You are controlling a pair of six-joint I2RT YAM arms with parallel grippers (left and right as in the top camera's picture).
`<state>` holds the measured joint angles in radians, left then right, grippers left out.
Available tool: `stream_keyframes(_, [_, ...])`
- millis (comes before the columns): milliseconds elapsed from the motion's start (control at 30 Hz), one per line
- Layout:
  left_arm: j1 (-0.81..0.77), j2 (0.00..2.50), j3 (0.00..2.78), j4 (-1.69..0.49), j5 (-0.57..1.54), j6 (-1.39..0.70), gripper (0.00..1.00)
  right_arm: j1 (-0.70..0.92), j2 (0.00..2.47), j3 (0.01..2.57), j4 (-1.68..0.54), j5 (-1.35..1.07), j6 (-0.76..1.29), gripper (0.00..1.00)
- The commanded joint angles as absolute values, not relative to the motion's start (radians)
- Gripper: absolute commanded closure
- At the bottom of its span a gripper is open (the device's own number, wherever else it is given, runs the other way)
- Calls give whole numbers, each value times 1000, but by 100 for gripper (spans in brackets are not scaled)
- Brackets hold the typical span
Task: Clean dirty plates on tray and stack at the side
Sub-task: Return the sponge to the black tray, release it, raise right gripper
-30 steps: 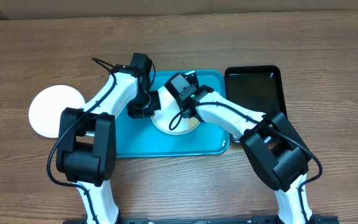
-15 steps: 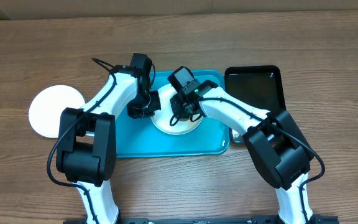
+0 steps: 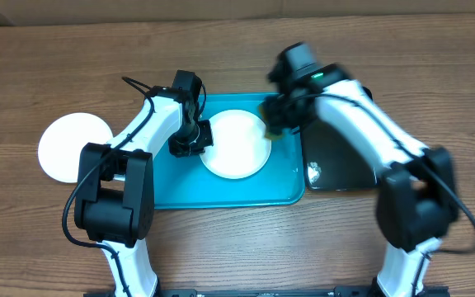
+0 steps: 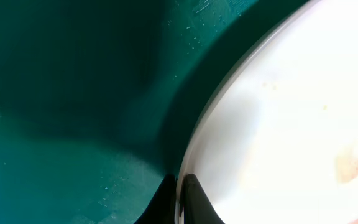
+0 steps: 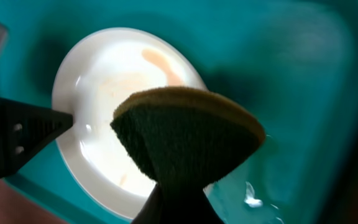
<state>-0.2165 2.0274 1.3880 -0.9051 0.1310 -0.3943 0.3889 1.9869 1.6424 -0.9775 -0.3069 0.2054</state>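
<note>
**Scrubbing finished: plate pinned on the tray, sponge held clear**

We see one white plate (image 3: pixel 236 147) lying flat near the middle of the turquoise tray (image 3: pixel 171 186). The left gripper (image 4: pixel 180 190) is clenched on the plate's left rim, one finger on each side of the edge, steadying it. The right gripper (image 5: pixel 178 205) grasps a folded sponge (image 5: pixel 188 134) and hangs above the tray's right end, apart from the plate and near the black basin (image 3: pixel 345 124). A faint orange-brown smear (image 5: pixel 160 62) shows on the plate's face, but we judge the wiping step finished. A second plate (image 3: pixel 71 148) rests on the desk (image 3: pixel 56 66) to the left of the tray. We cannot tell whether another lies beneath it.

We judge that the next move calls for putting the sponge down in the black basin. Only then can the plate be carried left and stacked.
</note>
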Motion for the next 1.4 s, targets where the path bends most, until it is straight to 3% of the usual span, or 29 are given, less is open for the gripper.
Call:
stream_keyframes(0, [-223, 2061, 1366, -907, 102, -404, 96, 311, 1895, 1675, -1033, -280, 175, 96])
stream_keyframes(333, [-223, 2061, 1366, -900, 102, -404, 96, 137, 1911, 1565, -1064, -3, 183, 96])
stream_keyframes(600, [-223, 2061, 1366, -900, 101, -403, 96, 107, 1932, 1359, -797, 7, 181, 95])
stream_keyframes(667, [-223, 2061, 1366, -900, 101, -404, 95, 107, 1932, 1326, -752, 7, 178, 87])
stream_keyframes(800, [-223, 2061, 1366, -900, 101, -403, 90, 107, 1932, 1308, -740, 6, 178, 51])
stream_keyframes(833, [-223, 2061, 1366, -900, 101, -403, 87, 107, 1930, 1309, -741, 4, 178, 48])
stream_keyframes(867, [-223, 2061, 1366, -900, 101, -403, 84, 107, 1926, 1314, -741, -5, 178, 46])
stream_keyframes(933, [-223, 2061, 1366, -896, 98, -400, 65, 103, 1917, 1340, -743, -31, 178, 39])
stream_keyframes(1000, [-223, 2061, 1366, -896, 96, -393, 59, 96, 1902, 1385, -764, -49, 179, 31])
stream_keyframes(1033, [-223, 2061, 1366, -897, 97, -388, 61, 91, 1893, 1421, -789, -50, 179, 29])
stream_keyframes(1100, [-223, 2061, 1366, -897, 97, -389, 78, 76, 1882, 1502, -852, -48, 179, 19])
stream_keyframes(1200, [-223, 2061, 1366, -900, 97, -389, 93, 38, 1879, 1626, -955, -4, 178, 12])
stream_keyframes(1233, [-223, 2061, 1366, -901, 97, -389, 96, 22, 1879, 1655, -981, 23, 179, 11])
stream_keyframes(1267, [-223, 2061, 1366, -902, 97, -389, 96, 2, 1879, 1679, -1004, 55, 178, 0])
stream_keyframes(1367, [-223, 2061, 1368, -900, 101, -389, 96, -51, 1879, 1695, -1008, 126, 178, 0])
